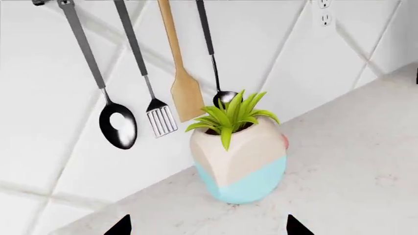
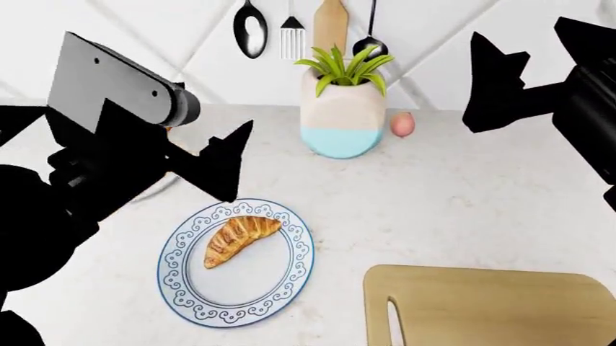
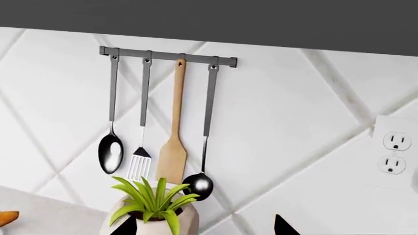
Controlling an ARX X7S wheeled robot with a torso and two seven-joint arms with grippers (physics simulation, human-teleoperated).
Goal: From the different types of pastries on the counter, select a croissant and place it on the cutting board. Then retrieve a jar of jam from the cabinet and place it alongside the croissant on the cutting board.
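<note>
Facing the wall, left wrist view: vase [image 1: 239, 164] with plant on the counter [image 1: 353, 161], utensils hanging; two dark tips of the left pincer [image 1: 207, 226] apart, holding nothing.

Head view: croissant [image 2: 236, 238] on the plate [image 2: 288, 285], long axis 7 to 1 o'clock, at 5 o'clock from the left pincer [image 2: 216, 162], the nearer one. Cutting board [image 2: 500, 306] at 3 o'clock of plate. Right pincer [image 2: 506, 79] well apart.

Right wrist view: utensil rail [image 3: 168, 56], outlet [image 3: 394, 152]; right pincer tips spread, empty.

One croissant [image 2: 239, 238] — two plates [image 2: 183, 288], one cutting board [image 2: 500, 303], four utensils [image 3: 173, 122].
</note>
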